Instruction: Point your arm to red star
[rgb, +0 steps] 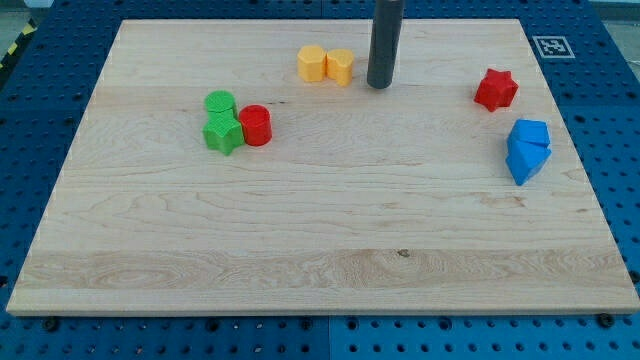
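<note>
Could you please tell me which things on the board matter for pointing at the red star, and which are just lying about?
Belong to the job:
- red star, at the view's right
- my tip, left of it, apart

Lying about:
- two yellow blocks
- red cylinder
- two green blocks
- two blue blocks

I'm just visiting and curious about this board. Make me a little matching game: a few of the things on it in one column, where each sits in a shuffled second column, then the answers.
Things:
1. red star
2. my tip
3. red cylinder
4. blue blocks

Places:
A. touching the green blocks, on their right in the view
B. near the board's right edge, just below the red star
C. upper right of the board, standing alone
D. just right of the two yellow blocks, near the view's top

Pairs: 1-C, 2-D, 3-A, 4-B
</note>
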